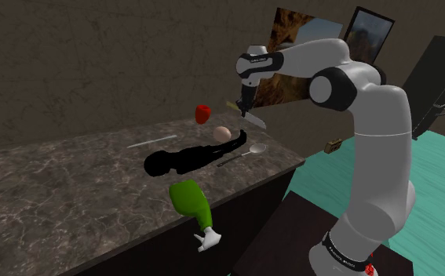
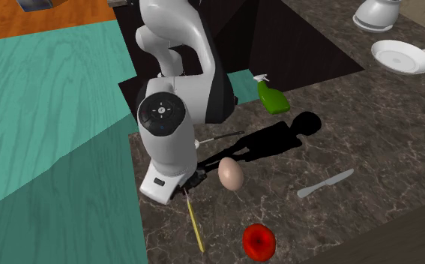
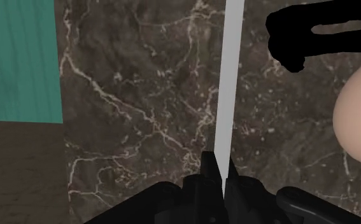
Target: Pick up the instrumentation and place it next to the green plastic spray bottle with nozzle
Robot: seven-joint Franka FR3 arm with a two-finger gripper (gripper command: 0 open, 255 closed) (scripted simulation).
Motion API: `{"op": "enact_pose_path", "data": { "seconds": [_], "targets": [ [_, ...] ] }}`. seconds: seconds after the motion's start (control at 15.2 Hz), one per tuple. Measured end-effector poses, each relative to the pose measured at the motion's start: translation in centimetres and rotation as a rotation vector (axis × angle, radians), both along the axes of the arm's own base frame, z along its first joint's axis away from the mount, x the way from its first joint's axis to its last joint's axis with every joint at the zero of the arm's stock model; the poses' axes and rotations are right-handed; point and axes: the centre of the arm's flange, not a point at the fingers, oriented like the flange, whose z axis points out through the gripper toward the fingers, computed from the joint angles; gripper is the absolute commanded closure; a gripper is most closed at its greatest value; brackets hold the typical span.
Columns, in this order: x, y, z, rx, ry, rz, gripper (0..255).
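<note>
My gripper (image 1: 246, 108) hangs above the dark marble counter (image 1: 71, 188), shut on a long thin flat tool (image 3: 230, 83). The tool looks grey in the wrist view and sticks straight out from between the fingers. In the second exterior view it shows as a thin yellow strip (image 2: 196, 225) below the gripper (image 2: 182, 189). The green spray bottle (image 1: 191, 200) lies on its side at the counter's front edge, its white nozzle (image 1: 208, 239) hanging over the edge. It also shows near the stand in the second exterior view (image 2: 273, 96). A gap of counter lies between the bottle and the gripper.
An egg (image 1: 222, 134) sits just beside the gripper, with a red fruit (image 1: 202, 114) behind it. A spoon (image 1: 244, 152) and a grey table knife (image 2: 324, 184) lie on the counter. A white plate (image 2: 402, 56) and a white jug (image 2: 377, 13) stand far off. Teal floor (image 2: 46, 112) borders the counter.
</note>
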Motion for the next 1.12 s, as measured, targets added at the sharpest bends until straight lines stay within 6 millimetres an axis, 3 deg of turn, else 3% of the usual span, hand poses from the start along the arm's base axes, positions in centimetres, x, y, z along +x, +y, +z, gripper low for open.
{"op": "enact_pose_path", "data": {
  "seconds": [0.33, 1.12],
  "targets": [
    [-0.1, 0.5, 2.1, 0.000, 0.000, 0.000, 255],
    [-0.5, 15.7, 2.5, 0.000, 0.000, 0.001, 255]
  ]
}}
